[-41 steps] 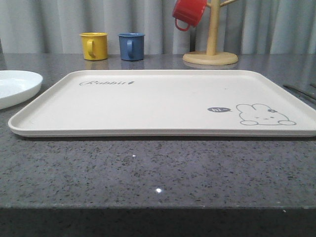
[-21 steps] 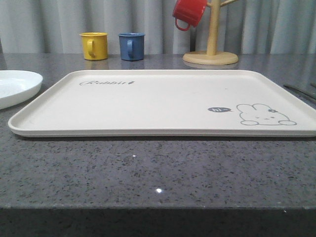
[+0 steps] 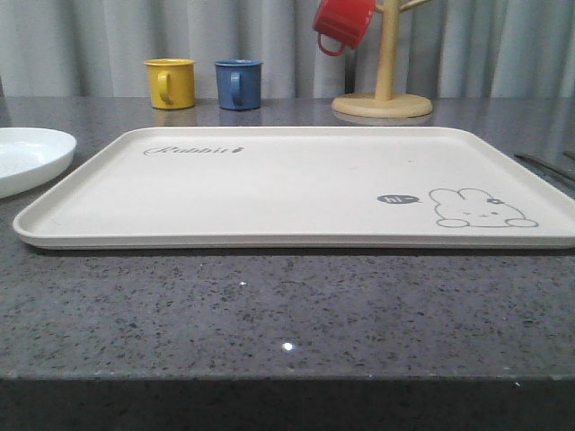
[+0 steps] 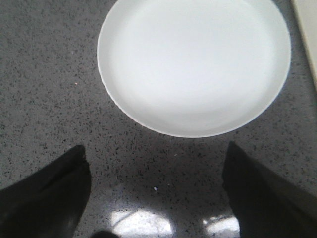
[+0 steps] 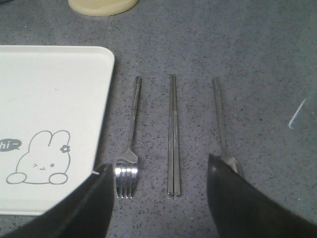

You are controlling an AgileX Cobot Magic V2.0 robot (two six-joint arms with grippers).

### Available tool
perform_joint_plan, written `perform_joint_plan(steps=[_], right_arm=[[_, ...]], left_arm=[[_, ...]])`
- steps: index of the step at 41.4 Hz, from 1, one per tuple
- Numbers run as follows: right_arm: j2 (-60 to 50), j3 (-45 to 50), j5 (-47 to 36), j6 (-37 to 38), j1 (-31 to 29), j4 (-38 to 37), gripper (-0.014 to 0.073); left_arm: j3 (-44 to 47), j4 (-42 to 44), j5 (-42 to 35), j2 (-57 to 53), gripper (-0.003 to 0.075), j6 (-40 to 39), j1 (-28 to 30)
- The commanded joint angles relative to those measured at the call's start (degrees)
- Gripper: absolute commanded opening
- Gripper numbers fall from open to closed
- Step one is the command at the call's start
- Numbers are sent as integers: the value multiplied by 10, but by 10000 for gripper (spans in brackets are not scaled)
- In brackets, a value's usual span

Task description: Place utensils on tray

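The cream tray (image 3: pixel 296 184) with the rabbit drawing lies across the middle of the table; its corner (image 5: pixel 54 124) is also in the right wrist view. To its right on the stone top lie a silver fork (image 5: pixel 130 148), a pair of chopsticks (image 5: pixel 173 134) and a spoon (image 5: pixel 220 119), side by side; the spoon's bowl is partly hidden behind a finger. My right gripper (image 5: pixel 158 178) hovers open over them, its fingers wide either side of the fork tines and chopstick ends. My left gripper (image 4: pixel 156 163) is open above bare table.
A round white plate (image 3: pixel 27 157) sits left of the tray, and the plate (image 4: pixel 193 64) lies just ahead of the left gripper. At the back stand a yellow mug (image 3: pixel 171 83), a blue mug (image 3: pixel 239 84) and a wooden mug tree (image 3: pixel 384 90) with a red mug (image 3: pixel 343 25).
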Motion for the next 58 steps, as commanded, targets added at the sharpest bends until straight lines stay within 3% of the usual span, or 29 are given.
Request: perform_joint_plan(steps=[1, 7, 11, 17, 27, 35, 49, 58], right_arm=[[6, -18, -38, -3, -4, -8, 448], [6, -18, -38, -3, -4, -8, 448], [6, -18, -38, -3, -4, -8, 448], [6, -18, -38, -3, -4, -8, 448], [6, -18, -38, -3, -4, -8, 448], [6, -18, -38, -3, -4, -8, 448], [6, -18, -38, -3, -4, -8, 448], [6, -18, -38, -3, -4, -8, 448]], left_arm=[[-56, -9, -12, 57, 533, 9, 43], [-116, -237, -28, 152, 533, 171, 175], [-138, -319, -32, 204, 533, 233, 207], [-152, -344, -59, 267, 513, 244, 203], [-152, -345, -72, 312, 350, 245, 203], [-152, -347, -67, 320, 338, 245, 203], [-153, -347, -58, 319, -21, 245, 203], [-191, -348, -22, 301, -20, 245, 203]])
